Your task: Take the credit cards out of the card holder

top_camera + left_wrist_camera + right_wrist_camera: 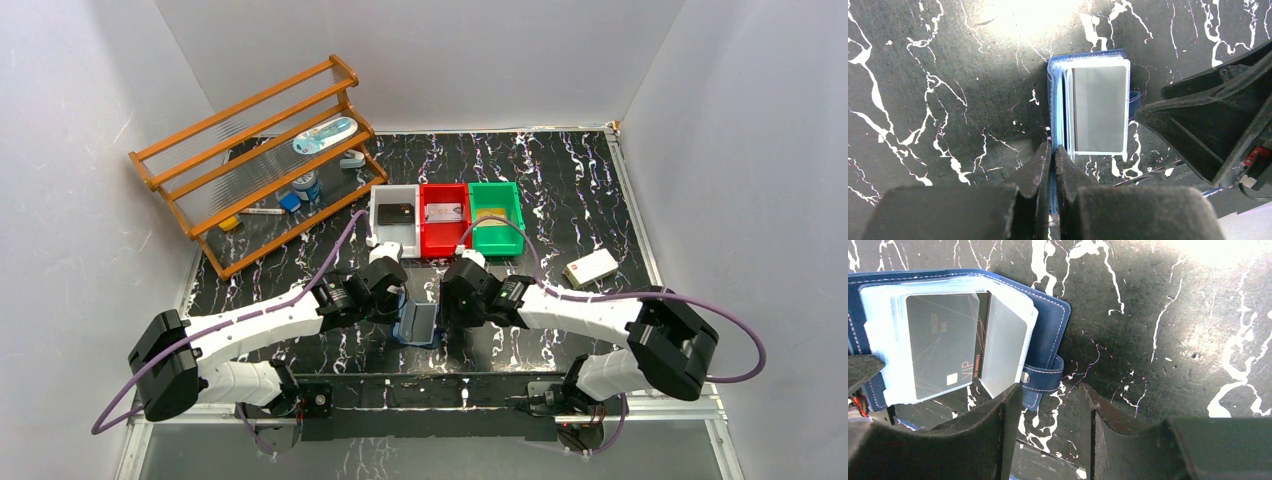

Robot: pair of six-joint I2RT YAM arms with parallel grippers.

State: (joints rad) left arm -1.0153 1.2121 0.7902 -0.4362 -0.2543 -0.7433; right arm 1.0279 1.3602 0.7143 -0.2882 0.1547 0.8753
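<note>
Looking down from the top, the card holder (417, 325) lies open on the black table (580, 180), near the front edge and right between the two arms. The left gripper (397, 303) is at its left side and the right gripper (447, 305) is at its right side. Farther back, three bins stand in a row: a white bin (375, 215), a red bin (445, 241) and a green bin (497, 243). A black card (397, 211) lies in the white one, a silvery card (445, 211) in the red one and a gold card (490, 213) in the green one. A white block (590, 267) sits off to the right. A wooden rack (250, 130) stands in the back left corner.

From the left wrist, the left gripper (1053, 152) is squeezed tight on the blue cover of the card holder (1055, 75). The clear pockets (1098, 110) spread out to the right. The right gripper (1208, 120) shows just beside them.

From the right wrist, the card holder (1048, 315) lies open on the left. A dark card (938, 340) with "VIP" on it is tucked inside a clear pocket. The right gripper (1050, 405) has its fingers apart with nothing between them. One finger is close to the holder's little strap (1043, 377), but I cannot tell if they touch.
</note>
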